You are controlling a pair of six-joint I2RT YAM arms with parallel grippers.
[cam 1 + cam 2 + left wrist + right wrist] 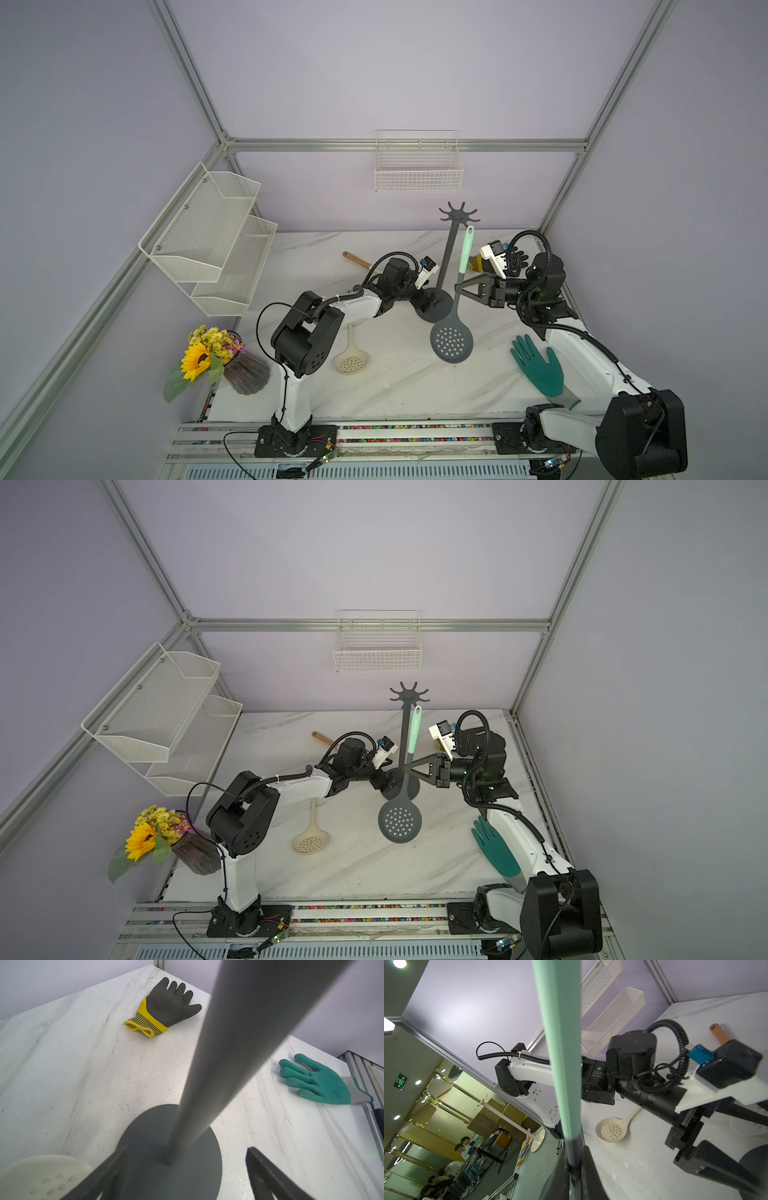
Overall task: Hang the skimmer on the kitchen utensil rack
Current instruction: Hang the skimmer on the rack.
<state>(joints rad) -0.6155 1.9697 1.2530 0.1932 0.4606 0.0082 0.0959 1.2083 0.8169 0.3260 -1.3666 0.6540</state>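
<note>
Right hand (458,286) is clamped on the skimmer (451,341), jaws pinched on the dark neck right where the mint grip ends; the right wrist view shows it best (574,1160). The skimmer hangs roughly upright in the air, perforated head down and clear of the table (395,390), mint handle pointing up alongside the pole.

The handle's top end sits just below the crown of the kitchen utensil rack (448,253), close to the hooks. Can't tell whether it touches one.

Left hand (186,1157) is spread wide, one jaw on each side of the rack's pole low down over the round base, with a gap visible on both sides. In both top views it sits at the foot of the rack (388,781). The rack stands upright on the table, base flat.

Around that:
- cream perforated spoon (351,361) lies flat near the left arm
- green glove (539,370) lies by the right arm
- black-and-yellow glove (170,1005) lies to the right of the rack
- wooden handle (356,260) pokes out behind the left wrist
- vase of flowers (245,372) sits at the table's near left corner
- white wire basket (417,166) is on the back wall
- white mesh shelf (216,237) is on the left wall
</note>
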